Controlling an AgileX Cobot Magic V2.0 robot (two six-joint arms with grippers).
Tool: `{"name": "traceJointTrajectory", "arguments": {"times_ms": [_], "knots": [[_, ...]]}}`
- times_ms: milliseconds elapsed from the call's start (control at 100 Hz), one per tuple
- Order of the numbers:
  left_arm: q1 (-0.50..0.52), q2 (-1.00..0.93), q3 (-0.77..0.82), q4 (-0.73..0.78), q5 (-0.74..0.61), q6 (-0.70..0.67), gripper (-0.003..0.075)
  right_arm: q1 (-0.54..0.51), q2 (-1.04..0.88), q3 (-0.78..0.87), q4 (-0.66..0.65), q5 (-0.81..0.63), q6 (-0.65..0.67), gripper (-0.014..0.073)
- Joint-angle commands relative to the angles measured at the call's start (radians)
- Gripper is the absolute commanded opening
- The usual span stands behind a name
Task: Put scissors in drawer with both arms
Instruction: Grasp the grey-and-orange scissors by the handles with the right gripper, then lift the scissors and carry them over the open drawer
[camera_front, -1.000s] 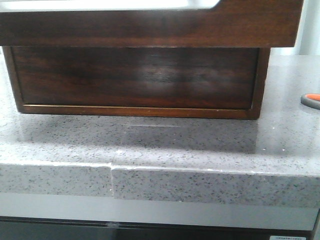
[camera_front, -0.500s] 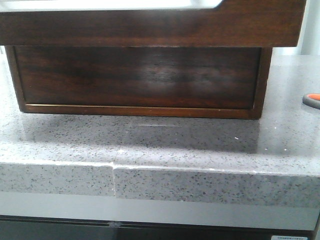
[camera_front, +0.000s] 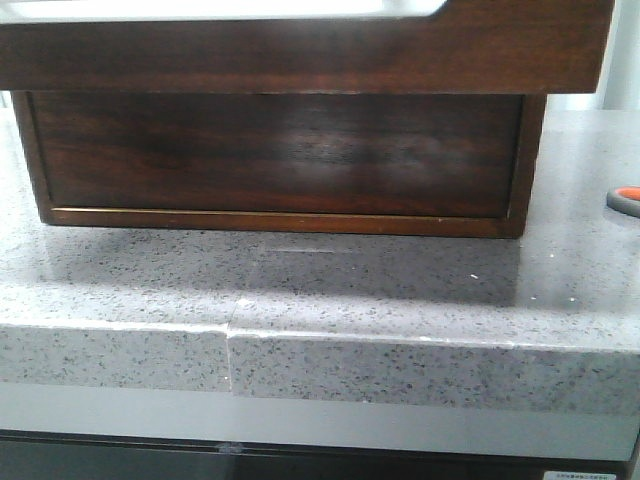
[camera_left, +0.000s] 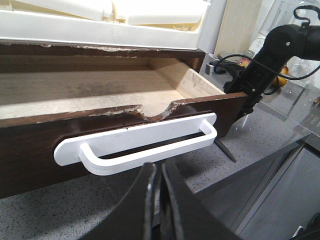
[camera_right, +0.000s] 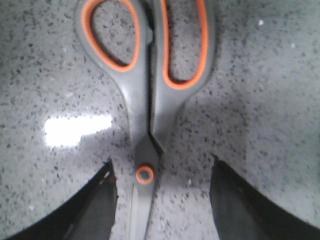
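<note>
Drawer fills most of the front view, its glossy dark-brown face sitting on the speckled grey counter, w/ a white rim just showing along the top edge; at the far right edge a sliver of the scissors, grey w/ orange, lies on the counter, well apart from the drawer. No arm shows in this view. Left wrist view: drawer is pulled open, pale wood floor visible inside, chipped upper edge on the front panel, white handle across it. Left gripper sits just in front of and below the handle, fingers pressed together w/ nothing between them, not touching the handle. Right arm is seen beyond the drawer's far corner, reaching down toward the counter. Right wrist view: scissors lie flat on the counter, blades shut, orange-lined loops pointing away from the camera. Right gripper is spread wide, one finger on each side of the pivot, neither touching the scissors.
</note>
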Motion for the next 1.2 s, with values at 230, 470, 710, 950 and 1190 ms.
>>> {"name": "traceJointTrajectory", "arguments": {"times_ms": [230,470,710,950,1190], "knots": [[-0.009,0.006,-0.036,-0.034,-0.064,-0.001,-0.0020,-0.004,0.029,-0.033,-0.005,-0.092,0.036,0.0365],[-0.009,0.006,-0.036,-0.034,-0.064,-0.001,-0.0020,-0.004,0.069,-0.033,-0.001,-0.119,0.047,0.0365],[-0.009,0.006,-0.036,-0.038,-0.064,-0.001,-0.0020,-0.004,0.115,-0.033,0.012,-0.136,0.054,0.0365],[-0.009,0.006,-0.036,-0.038,-0.064,-0.001,-0.0020,-0.004,0.127,-0.031,0.029,-0.125,0.054,0.0103],[-0.009,0.006,-0.036,-0.038,-0.064,-0.001,-0.0020,-0.004,0.105,-0.033,0.022,-0.108,0.053,-0.0066]]}}
